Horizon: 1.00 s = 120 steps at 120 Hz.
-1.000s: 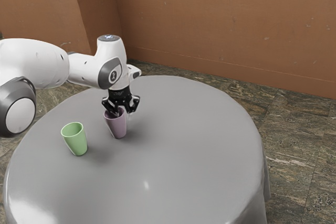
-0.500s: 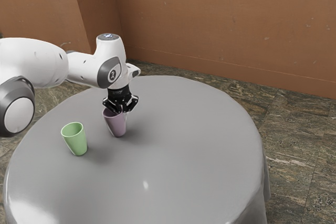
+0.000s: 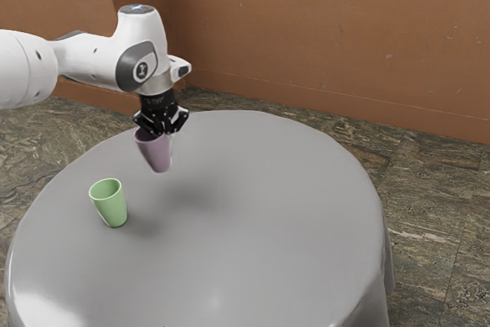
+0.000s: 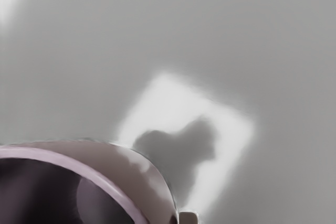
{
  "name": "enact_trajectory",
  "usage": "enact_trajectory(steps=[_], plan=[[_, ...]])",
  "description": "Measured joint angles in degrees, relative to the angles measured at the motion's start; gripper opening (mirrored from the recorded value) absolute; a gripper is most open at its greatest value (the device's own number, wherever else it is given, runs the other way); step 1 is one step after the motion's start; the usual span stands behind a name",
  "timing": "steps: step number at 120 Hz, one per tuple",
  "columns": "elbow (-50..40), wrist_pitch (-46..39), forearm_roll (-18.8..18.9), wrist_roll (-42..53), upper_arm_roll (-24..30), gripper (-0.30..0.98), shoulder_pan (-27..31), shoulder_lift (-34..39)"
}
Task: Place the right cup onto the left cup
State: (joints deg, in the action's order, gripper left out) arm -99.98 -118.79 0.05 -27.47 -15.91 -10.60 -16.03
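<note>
One mauve cup hangs clear of the round, grey-covered table, mouth up, our gripper closed on it near the rim. Nearer the camera, well apart from it, the light green cup stands upright. With the grasp seemingly sound, we judge the carry comes next: we should bring our cup's base over the green one's mouth with height to spare, centre it, correct any lean, then lower slowly and release only once it nests, lest we tip the lower one
</note>
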Motion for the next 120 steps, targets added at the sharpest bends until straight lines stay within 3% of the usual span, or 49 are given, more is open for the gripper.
enact_trajectory(steps=[25,120], plan=[[-3.99,4.85,2.31,-1.32,-0.33,-0.1,2.1,5.51],[-7.69,7.06,3.37,-3.54,-1.22,-0.1,7.63,6.18]])
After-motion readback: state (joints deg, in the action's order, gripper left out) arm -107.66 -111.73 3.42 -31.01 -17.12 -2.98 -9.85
